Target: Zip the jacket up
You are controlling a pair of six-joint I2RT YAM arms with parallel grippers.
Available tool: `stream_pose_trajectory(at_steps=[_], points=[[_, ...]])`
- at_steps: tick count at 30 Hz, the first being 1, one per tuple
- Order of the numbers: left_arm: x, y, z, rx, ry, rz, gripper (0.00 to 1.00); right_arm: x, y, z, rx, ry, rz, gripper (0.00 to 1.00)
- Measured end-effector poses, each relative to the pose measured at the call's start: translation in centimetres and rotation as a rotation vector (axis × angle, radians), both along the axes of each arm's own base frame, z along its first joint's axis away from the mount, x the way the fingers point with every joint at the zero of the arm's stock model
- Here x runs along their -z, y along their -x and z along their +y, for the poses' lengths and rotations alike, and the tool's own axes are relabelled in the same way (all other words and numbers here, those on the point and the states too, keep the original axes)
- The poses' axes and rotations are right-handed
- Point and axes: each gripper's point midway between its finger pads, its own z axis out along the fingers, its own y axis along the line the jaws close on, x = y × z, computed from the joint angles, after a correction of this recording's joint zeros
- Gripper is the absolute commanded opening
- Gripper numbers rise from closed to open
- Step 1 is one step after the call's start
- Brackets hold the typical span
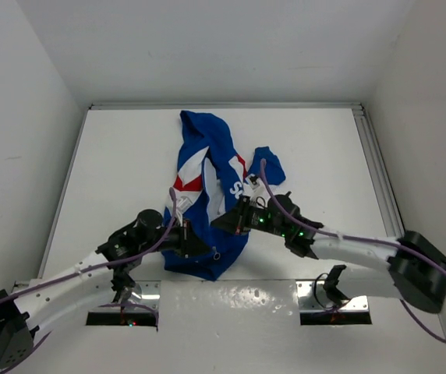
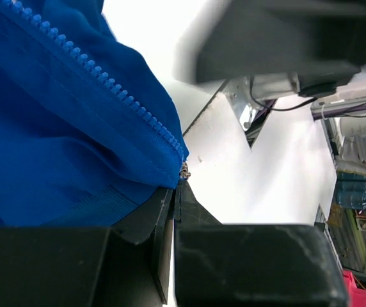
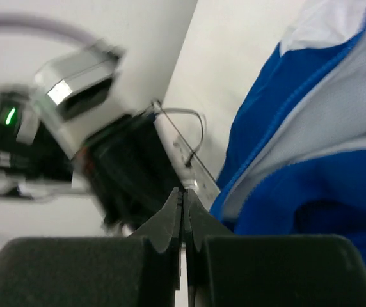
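Top view alone: jacket (image 1: pixel 207 175) crumpled mid-table (image 1: pixel 114 156), blue with red and white panels; left wrist view: left gripper (image 2: pixel 178 187) closed, pinching the hem at the bottom of the unjoined zip (image 2: pixel 106 83); right wrist view: right gripper (image 3: pixel 184 195) closed, empty, white lining beside it.

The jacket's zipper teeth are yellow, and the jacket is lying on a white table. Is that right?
Not quite. The zipper teeth are blue, not yellow, the same colour as the jacket fabric around them. The left wrist view shows them close up. The rest is right: it is lying on a white table.
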Motion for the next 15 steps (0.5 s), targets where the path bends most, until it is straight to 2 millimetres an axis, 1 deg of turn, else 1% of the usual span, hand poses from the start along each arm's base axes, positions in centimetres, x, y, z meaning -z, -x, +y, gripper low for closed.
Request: stream_pose_trajectory(at_steps=[1, 4, 6, 7, 9, 12, 13, 15], points=[[0.3, 0.0, 0.0, 0.000, -0.008, 0.008, 0.00, -0.3, 1.0, -0.5, -0.030, 0.044, -0.065, 0.00], [1.0, 0.0, -0.1, 0.004, -0.034, 0.038, 0.00, -2.7, 3.9, -1.9, -0.108, 0.095, -0.283, 0.00], [1.2, 0.0, -0.4, 0.011, -0.041, 0.059, 0.00, -3.6, 5.7, -2.4, -0.166, 0.125, -0.417, 0.00], [1.0, -0.1, -0.6, 0.014, -0.038, 0.065, 0.00, -3.3, 6.6, -2.7, -0.196, 0.156, -0.467, 0.00], [0.7, -0.3, -1.1, 0.021, -0.033, 0.079, 0.00, -1.8, 8.4, -3.0, -0.268, 0.257, -0.563, 0.00], [-0.2, -0.7, -1.9, 0.027, -0.010, 0.093, 0.00, 1.0, 10.3, -3.4, -0.370, 0.456, -0.674, 0.19], [-0.4, -0.9, -2.2, 0.028, 0.000, 0.102, 0.00, 1.7, 10.7, -3.5, -0.402, 0.519, -0.715, 0.22], [-0.7, -1.2, -2.6, 0.032, 0.013, 0.123, 0.00, 2.4, 10.9, -3.7, -0.433, 0.619, -0.790, 0.28]])
